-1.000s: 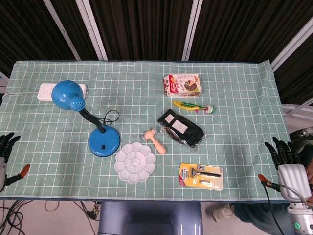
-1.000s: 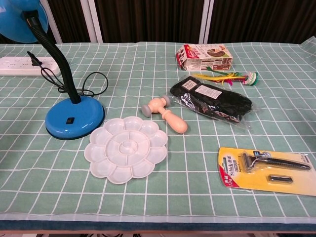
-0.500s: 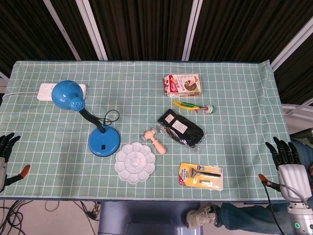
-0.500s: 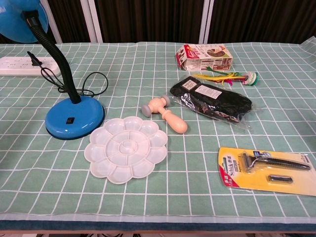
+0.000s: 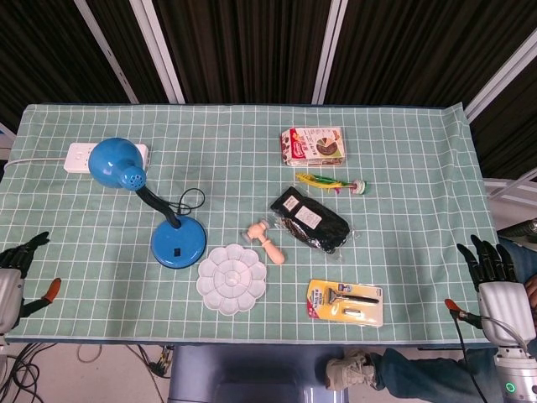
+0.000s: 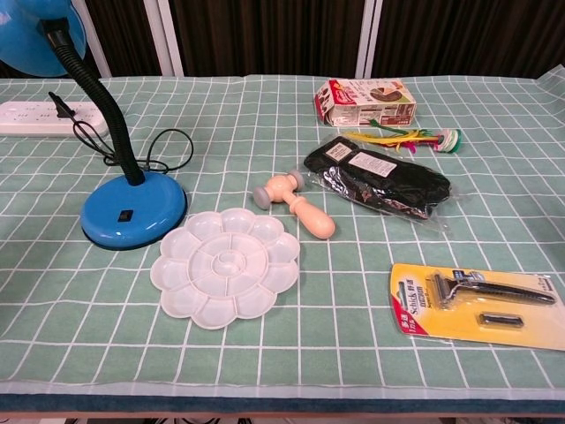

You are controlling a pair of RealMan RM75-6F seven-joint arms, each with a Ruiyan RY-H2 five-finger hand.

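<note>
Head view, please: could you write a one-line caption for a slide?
Both hands, left hand and right hand, open at the table's sides; blue desk lamp, white palette and razor pack on green checked cloth.

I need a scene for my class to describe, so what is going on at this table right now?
Nothing is being handled. The left hand and the right hand sit open at opposite table edges. On the green checked cloth lie a blue desk lamp, a white flower-shaped palette, a small wooden mallet and a packaged razor.
</note>
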